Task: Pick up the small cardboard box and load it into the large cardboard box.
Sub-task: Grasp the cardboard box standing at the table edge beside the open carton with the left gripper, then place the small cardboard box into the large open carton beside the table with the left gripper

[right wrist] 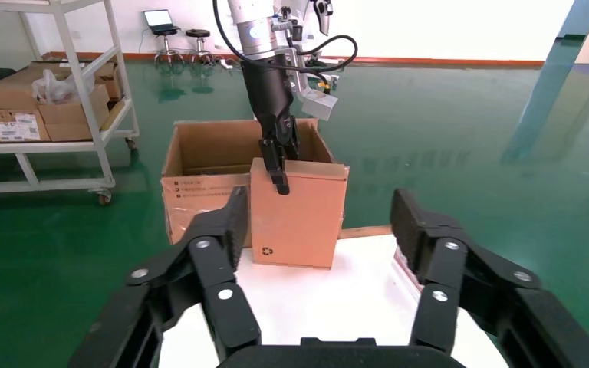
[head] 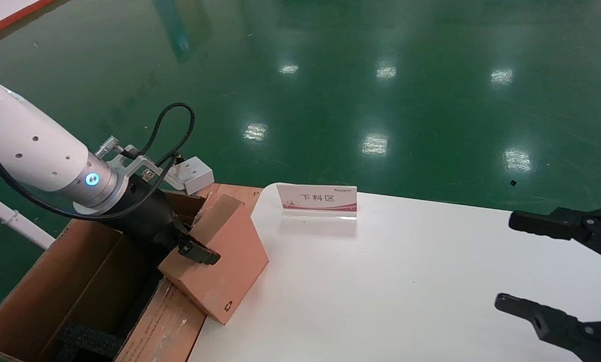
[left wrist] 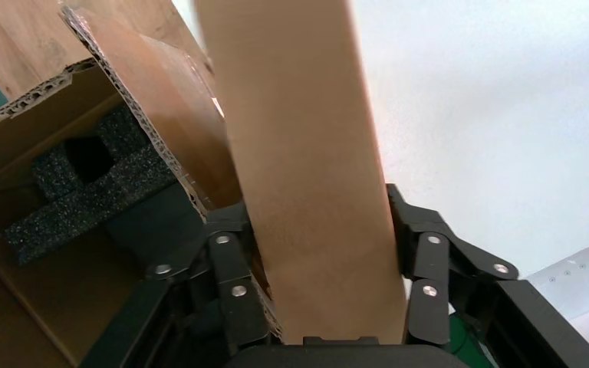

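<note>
My left gripper (head: 195,244) is closing on the small cardboard box (head: 223,266), a salmon-brown carton with a recycling symbol near its low corner. The carton is tilted, with its low end at the white table's left edge, over a taped flap of the large cardboard box (head: 54,281). In the left wrist view the carton (left wrist: 307,176) fills the gap between the fingers (left wrist: 429,268), and black foam (left wrist: 84,184) lies inside the big carton (left wrist: 23,123). The right wrist view shows the small carton (right wrist: 299,218) upright in front of the large one (right wrist: 199,203). My right gripper (head: 505,261) stands open above the table's right side.
A placard (head: 318,198) with red print stands on the white table (head: 406,281) behind the small carton. Green floor surrounds the table. A white shelf cart (right wrist: 61,115) with several cartons stands beyond the large box.
</note>
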You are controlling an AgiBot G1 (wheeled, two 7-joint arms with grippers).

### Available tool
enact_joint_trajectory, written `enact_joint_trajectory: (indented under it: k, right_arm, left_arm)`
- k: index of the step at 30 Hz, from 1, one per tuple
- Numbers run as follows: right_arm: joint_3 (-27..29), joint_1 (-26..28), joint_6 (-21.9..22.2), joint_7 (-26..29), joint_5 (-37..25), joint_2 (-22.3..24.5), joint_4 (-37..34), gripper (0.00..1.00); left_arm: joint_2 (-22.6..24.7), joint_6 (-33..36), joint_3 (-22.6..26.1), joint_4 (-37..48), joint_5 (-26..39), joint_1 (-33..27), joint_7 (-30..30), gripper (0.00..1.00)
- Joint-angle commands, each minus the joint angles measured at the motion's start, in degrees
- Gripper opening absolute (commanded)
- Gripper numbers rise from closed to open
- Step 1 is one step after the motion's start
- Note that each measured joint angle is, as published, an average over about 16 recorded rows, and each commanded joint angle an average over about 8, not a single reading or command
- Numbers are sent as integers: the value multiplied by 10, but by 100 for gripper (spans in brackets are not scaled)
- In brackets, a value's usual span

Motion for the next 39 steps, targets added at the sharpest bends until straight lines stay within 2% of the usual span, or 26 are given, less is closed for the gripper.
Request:
enact_joint_trajectory:
  k: [1, 6, 10, 11, 18, 19, 24, 28, 34, 39]
  right_arm:
    - [0, 0, 0, 0, 0, 0, 0, 0]
    - [0, 0, 0, 0, 0, 0, 0, 0]
    - [0, 0, 0, 0, 0, 0, 0, 0]
    - [0, 0, 0, 0, 0, 0, 0, 5]
    - [-1, 0, 0, 0, 0, 0, 0, 93]
    - [-1, 0, 0, 0, 0, 0, 0, 100]
    - [-1, 0, 0, 0, 0, 0, 0, 100]
    - [-1, 0, 0, -1, 1, 0, 0, 100]
    - [-1, 0, 0, -1, 1, 0, 0, 100]
    - [-1, 0, 0, -1, 1, 0, 0, 100]
  left_arm:
    - [3, 1, 2, 2, 5, 1, -1, 0]
    - [-14, 1, -21, 4, -45, -11, 19, 0]
    - [-32, 14, -52, 2, -87, -50, 39, 0]
    - [-34, 21, -60, 3, -91, -64, 43, 0]
    - [-18, 96, -98, 4, -68, -182, 44, 0]
    - [-13, 110, -101, 5, -61, -197, 43, 0]
    - [12, 181, -106, 11, -26, -273, 45, 0]
    - [26, 216, -81, 18, -7, -323, 52, 0]
    - [25, 243, 9, 22, 21, -393, 52, 0]
    - [1, 258, 88, 26, 41, -431, 33, 0]
